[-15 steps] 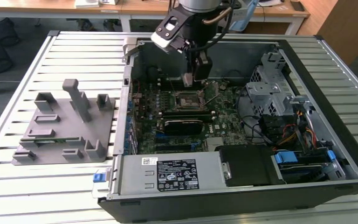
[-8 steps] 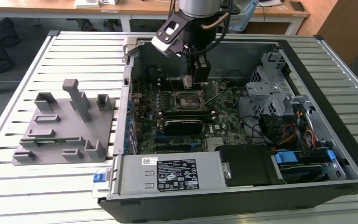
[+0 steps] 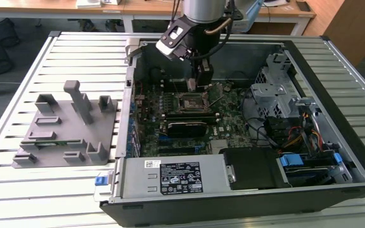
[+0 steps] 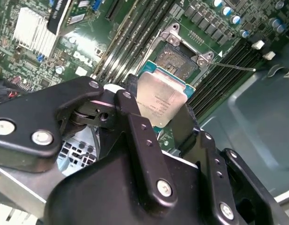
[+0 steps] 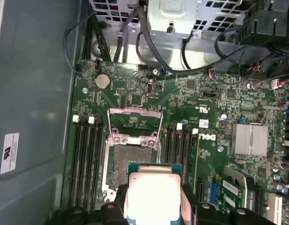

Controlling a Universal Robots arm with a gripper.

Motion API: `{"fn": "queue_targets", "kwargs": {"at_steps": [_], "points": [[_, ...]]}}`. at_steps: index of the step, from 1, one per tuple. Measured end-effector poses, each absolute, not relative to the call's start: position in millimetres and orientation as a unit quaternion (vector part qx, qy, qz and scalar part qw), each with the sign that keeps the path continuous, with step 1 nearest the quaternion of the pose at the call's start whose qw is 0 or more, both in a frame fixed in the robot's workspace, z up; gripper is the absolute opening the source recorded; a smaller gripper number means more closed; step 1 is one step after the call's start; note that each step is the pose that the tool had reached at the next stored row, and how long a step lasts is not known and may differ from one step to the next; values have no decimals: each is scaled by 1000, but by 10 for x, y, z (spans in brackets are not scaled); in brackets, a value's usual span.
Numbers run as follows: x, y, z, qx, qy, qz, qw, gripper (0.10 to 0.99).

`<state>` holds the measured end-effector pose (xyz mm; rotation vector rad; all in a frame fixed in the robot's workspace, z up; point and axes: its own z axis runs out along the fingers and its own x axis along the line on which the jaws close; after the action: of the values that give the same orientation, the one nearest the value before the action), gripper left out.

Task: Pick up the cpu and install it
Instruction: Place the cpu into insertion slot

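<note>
The cpu (image 4: 160,96) (image 5: 152,192), a flat square chip with a shiny silver top and a green rim, is held between my gripper's black fingers (image 4: 135,117). My gripper (image 3: 195,84) (image 4: 158,112) (image 5: 152,206) is shut on it and hangs just above the motherboard inside the open computer case (image 3: 334,61). The socket (image 3: 192,101) (image 4: 179,58) (image 5: 130,161) lies right below and slightly ahead of the chip, its metal load frame (image 5: 135,123) flipped open and the contact field bare.
A grey plastic fixture block (image 3: 68,130) sits on the slatted table at the exterior view's left. Around the socket stand memory slots (image 5: 85,161), a silver heatsink (image 5: 249,139), cables and a drive cage (image 3: 274,90). The power supply (image 3: 176,178) fills the case's near side.
</note>
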<state>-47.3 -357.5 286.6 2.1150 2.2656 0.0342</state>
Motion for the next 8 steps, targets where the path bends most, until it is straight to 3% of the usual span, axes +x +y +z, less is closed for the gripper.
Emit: {"fn": "queue_targets", "kwargs": {"at_steps": [8], "points": [[-472,-3493,2722,687,727,11,21,529]]}}
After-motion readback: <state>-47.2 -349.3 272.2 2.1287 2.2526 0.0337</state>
